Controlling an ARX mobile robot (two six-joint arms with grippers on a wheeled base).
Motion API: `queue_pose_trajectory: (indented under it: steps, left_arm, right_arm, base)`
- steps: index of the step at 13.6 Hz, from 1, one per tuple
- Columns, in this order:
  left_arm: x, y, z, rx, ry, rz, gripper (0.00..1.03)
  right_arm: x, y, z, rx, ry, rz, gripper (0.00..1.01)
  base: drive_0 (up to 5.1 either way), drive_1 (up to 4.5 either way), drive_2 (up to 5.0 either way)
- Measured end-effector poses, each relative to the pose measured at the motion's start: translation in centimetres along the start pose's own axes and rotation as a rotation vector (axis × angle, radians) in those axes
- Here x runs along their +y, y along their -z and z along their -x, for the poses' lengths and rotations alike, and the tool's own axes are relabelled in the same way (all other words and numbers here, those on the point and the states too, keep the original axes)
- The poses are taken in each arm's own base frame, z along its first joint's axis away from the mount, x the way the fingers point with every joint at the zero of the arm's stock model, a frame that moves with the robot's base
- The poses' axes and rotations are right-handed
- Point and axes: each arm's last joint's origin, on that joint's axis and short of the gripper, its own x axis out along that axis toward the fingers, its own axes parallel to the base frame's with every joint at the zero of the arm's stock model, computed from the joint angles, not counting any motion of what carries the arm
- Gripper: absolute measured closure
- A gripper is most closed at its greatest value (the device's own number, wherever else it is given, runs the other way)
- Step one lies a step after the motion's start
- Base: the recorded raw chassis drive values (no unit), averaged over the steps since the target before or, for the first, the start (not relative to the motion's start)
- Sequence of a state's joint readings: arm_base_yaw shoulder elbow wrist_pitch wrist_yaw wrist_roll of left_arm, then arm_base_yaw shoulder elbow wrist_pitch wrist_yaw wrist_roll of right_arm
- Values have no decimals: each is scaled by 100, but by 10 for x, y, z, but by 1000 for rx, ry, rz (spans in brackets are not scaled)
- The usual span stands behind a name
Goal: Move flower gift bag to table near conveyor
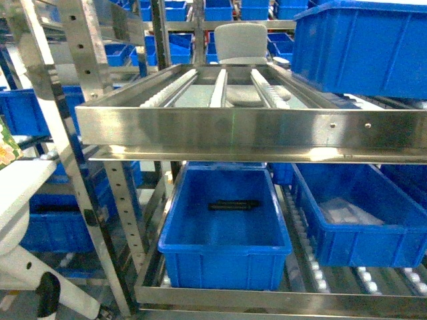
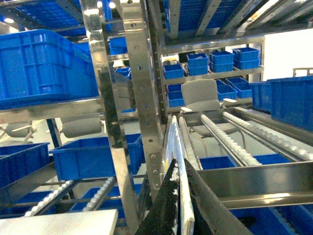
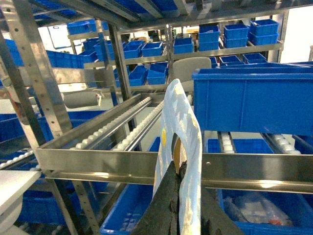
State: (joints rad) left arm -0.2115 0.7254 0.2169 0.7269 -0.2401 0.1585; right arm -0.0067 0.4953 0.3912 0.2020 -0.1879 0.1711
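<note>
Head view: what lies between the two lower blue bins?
A track of small white rollers lies between the left blue bin and the right blue bin, seen in the head view.

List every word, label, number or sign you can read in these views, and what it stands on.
None can be read in any view.
Blue bins: no labels showing.
Steel conveyor frame: only holes and screws, no markings.
Flat pale item in the left pincer: its edge only, no print visible.
Pale bag in the right pincer: no legible text.
</note>
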Motion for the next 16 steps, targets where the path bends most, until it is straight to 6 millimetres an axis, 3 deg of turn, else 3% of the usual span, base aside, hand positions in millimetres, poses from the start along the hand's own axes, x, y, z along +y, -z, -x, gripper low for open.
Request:
queue_pose_trajectory:
  steps: [8, 16]
  left_arm:
    - [0, 0, 0, -1, 0, 0, 101]
    - [0, 0, 0, 0, 0, 0, 101]
  right_arm:
    - [0, 0, 0, 0, 0, 0, 99]
    - [0, 0, 0, 0, 0, 0, 99]
  base:
    - [-475, 104, 370]
    - [-491, 245, 245]
